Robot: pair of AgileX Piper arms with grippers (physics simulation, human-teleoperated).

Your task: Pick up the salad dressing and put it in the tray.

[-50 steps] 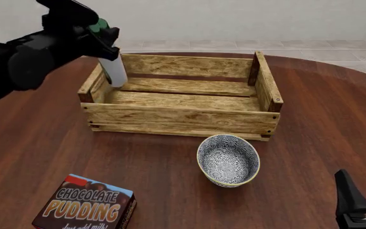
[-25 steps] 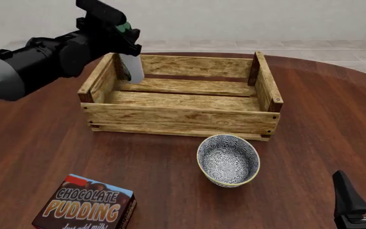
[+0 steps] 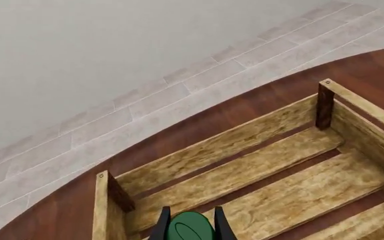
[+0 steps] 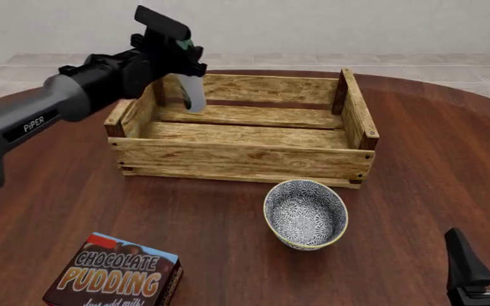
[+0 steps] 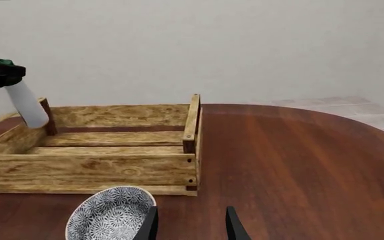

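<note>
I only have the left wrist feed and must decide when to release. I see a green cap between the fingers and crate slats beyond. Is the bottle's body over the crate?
Observer: Yes. In the front view the salad dressing hangs from the left pincer over the tray's far-left corner.
Operator: Touching the floor?
Observer: No, the right wrist view shows its base above the slats.
Operator: Anything nearby?
Observer: The bowl sits outside, in front of the tray.
</note>
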